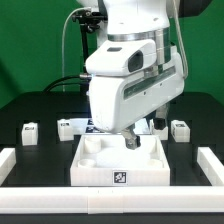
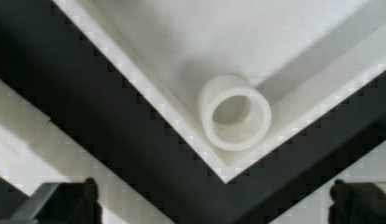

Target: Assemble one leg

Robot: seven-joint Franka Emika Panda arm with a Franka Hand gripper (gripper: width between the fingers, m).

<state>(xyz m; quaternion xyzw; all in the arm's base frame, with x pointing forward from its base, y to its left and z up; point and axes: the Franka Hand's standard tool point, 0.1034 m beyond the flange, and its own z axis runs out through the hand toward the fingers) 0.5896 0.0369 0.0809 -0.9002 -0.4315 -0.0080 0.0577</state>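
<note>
Four small white legs stand on the black table behind the tray: one at the exterior view's far left [image 1: 30, 131], one beside it [image 1: 65, 126], two at the right [image 1: 179, 128]. The large white square tray piece [image 1: 98, 172] lies in front, with a tag on its front wall. My gripper [image 1: 131, 141] hangs over the tray's back right corner. In the wrist view the tray's corner [image 2: 128, 80] and its round socket [image 2: 236, 110] lie below my gripper [image 2: 204, 205]. Its dark fingers [image 2: 65, 200] stand wide apart with nothing between them. No leg shows in the wrist view.
A white rail runs along the table at the exterior view's left [image 1: 14, 162] and another at the right [image 1: 211, 166]. The marker board [image 1: 84, 124] lies behind the tray, partly hidden by the arm. A cable hangs at the back left.
</note>
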